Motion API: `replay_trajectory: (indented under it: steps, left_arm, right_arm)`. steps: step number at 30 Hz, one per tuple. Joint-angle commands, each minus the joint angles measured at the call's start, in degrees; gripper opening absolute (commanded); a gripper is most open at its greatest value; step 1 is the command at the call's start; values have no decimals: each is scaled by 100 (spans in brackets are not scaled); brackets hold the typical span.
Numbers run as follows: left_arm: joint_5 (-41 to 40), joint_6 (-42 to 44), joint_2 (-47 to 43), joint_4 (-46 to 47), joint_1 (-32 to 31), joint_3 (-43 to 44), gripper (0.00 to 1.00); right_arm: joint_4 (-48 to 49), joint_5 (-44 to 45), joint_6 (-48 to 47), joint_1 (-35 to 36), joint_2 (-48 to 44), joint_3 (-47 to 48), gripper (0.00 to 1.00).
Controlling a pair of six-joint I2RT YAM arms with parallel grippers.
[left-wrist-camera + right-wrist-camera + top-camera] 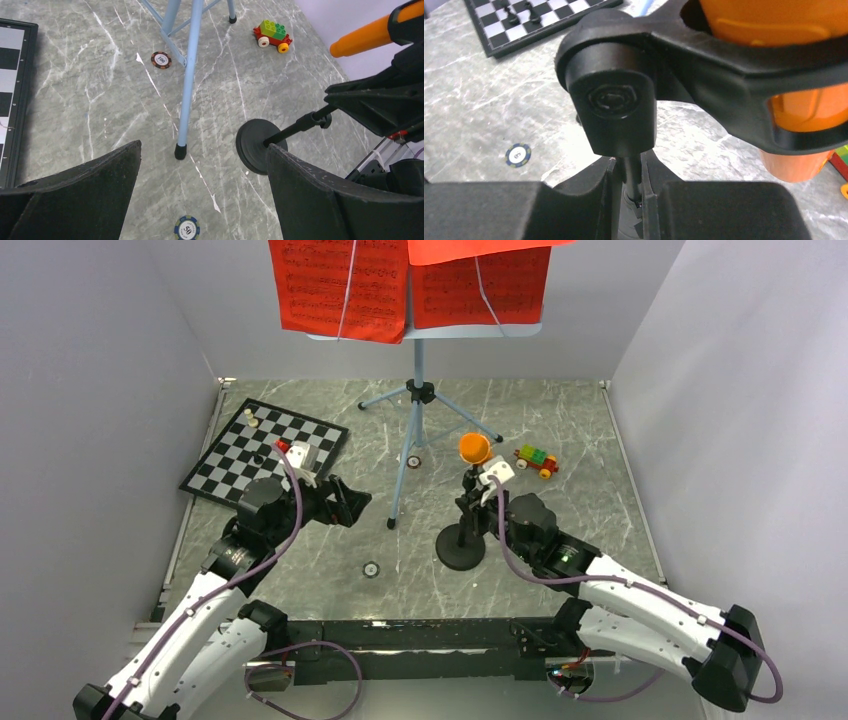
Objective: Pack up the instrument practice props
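Obs., left to right, all places given against the music stand [418, 390].

- Far left of the music stand: chessboard [265, 450] with a few pieces on it. Not part of your job, so leave it.
- Left gripper [358, 508]: just left of the stand's near leg, released, with nothing between its fingers [100, 180]. In the left wrist view it looks straight at that leg's foot. My reading: it is parked as the free hand, ready to brace or take the stand.
- Two chips on the desk [560, 410]. One beside the stand's centre post reads "100" [161, 60]. One in front of the near leg reads "50" [187, 229].
- The music stand is upright on its tripod, with the red music sheets [340, 290] on its shelf at the top. The print is notation, too small to read.
- Right of the stand's near leg: the mic stand [460, 548] with its round base low on the desk. I cannot tell whether it is touching or just lifted.
- The orange microphone [474, 447] sits in the stand's clip.
- Right gripper [478, 502]: clenched on the thin pole of the mic stand, directly under the clip joint. Gripping there likely lets you carry the mic and the stand as one piece.
- Further right of the music stand: brick toy car [535, 460], with no writing visible.

Judgement: packing is barely begun, and all the props are out.
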Motion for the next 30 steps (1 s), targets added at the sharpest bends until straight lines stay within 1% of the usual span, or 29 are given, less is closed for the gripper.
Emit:
replay_trajectory:
  steps: [1,6,14,20,25,30]
  left_arm:
    - [-159,161,-134,58,3,98,99]
    - [-204,176,-201,-35,3,122,99]
    - [-265,116,-498,-149,4,-18,99]
    - [-207,148,-444,-147,3,-10,99]
    - [-101,105,-349,20,3,-30,99]
    - [-61,24,-346,110,3,-92,99]
  right_arm:
    - [-248,-134,-315,440,229,444,0]
    - [-210,27,-506,759,481,646,0]
    - [-175,105,-333,1113,500,636,0]
    - [-127,137,-333,1449,571,637,0]
    - [193,201,-461,1723,820,691,0]
    - [943,196,-534,1822,1244,714,0]
